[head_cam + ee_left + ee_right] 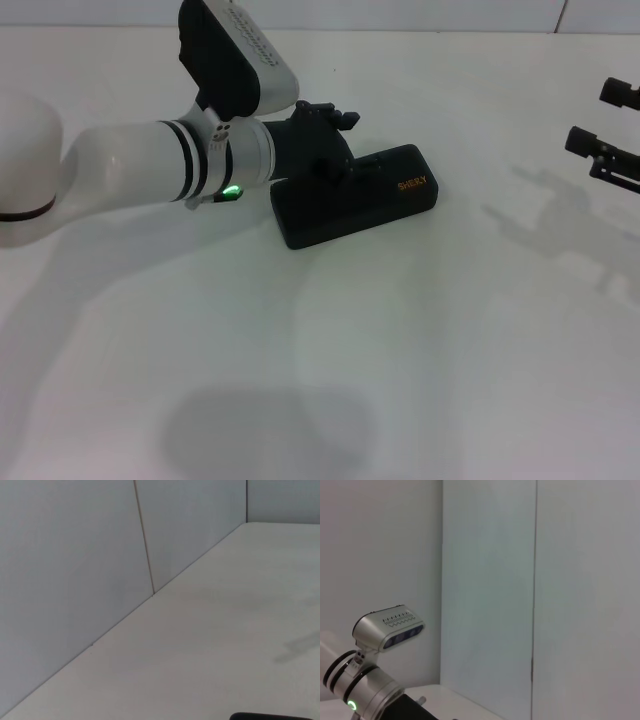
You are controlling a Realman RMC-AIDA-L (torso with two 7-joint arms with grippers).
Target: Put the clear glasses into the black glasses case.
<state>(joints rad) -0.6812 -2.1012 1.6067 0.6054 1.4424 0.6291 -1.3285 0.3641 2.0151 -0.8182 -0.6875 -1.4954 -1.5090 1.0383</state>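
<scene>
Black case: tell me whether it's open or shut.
Shut. The case lies flat on the table, lid down, no grey lining showing, orange lettering on top. The left gripper is over its left half.

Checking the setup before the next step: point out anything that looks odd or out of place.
The black glasses case lies closed and askew on the table, with the left gripper over its left half. The clear glasses are nowhere in view. The right gripper sits at the table's right edge.
</scene>
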